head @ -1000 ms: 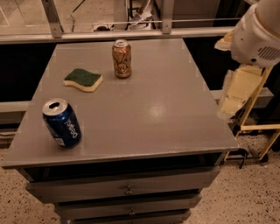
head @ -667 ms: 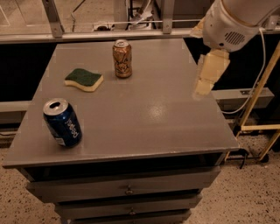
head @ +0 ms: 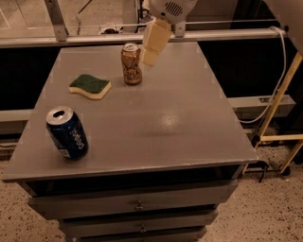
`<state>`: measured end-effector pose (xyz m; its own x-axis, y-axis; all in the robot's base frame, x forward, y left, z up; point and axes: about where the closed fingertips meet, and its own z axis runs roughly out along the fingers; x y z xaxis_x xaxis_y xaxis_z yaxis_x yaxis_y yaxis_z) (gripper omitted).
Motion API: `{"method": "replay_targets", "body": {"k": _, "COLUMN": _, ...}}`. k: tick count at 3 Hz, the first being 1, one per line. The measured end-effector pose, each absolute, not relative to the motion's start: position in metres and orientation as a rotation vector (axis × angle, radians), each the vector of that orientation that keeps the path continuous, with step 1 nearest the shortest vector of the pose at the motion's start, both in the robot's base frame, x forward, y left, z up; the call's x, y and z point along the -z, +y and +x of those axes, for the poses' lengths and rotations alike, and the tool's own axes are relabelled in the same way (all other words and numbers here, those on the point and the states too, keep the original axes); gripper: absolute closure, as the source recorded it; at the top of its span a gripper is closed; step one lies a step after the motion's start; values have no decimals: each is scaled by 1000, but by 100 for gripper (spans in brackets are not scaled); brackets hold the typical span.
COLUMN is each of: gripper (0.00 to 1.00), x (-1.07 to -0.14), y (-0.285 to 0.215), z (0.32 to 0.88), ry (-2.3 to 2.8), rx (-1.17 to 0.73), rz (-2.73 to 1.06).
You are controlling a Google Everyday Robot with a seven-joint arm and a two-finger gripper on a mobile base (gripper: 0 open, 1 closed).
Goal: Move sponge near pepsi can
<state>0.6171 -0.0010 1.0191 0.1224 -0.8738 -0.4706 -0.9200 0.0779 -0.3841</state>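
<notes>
The sponge (head: 90, 86), dark green on top over pale yellow foam, lies flat on the far left part of the grey table (head: 165, 118). The pepsi can (head: 67, 133), dark blue with a silver top, stands upright near the front left corner, apart from the sponge. My gripper (head: 149, 56), cream-coloured, hangs from the white arm (head: 169, 8) at the top centre. It is above the table's far middle, just right of a gold-brown can, and to the right of the sponge. It holds nothing that I can see.
A gold-brown can (head: 131, 64) stands upright at the far middle, between the sponge and my gripper. A metal rail (head: 227, 34) runs behind the table. Drawers (head: 137, 205) sit under the tabletop. A yellow frame (head: 279, 118) and a cable stand at the right.
My arm has swung left from beyond the table's right edge to above the far middle, beside the gold-brown can. The sponge and both cans have not moved.
</notes>
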Motion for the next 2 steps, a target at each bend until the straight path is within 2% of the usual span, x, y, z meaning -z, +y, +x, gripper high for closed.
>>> {"method": "replay_targets", "body": {"k": 2, "gripper": 0, "x": -1014, "y": 8, "z": 615, "ry": 1724, "rx": -133, "rz": -1799}}
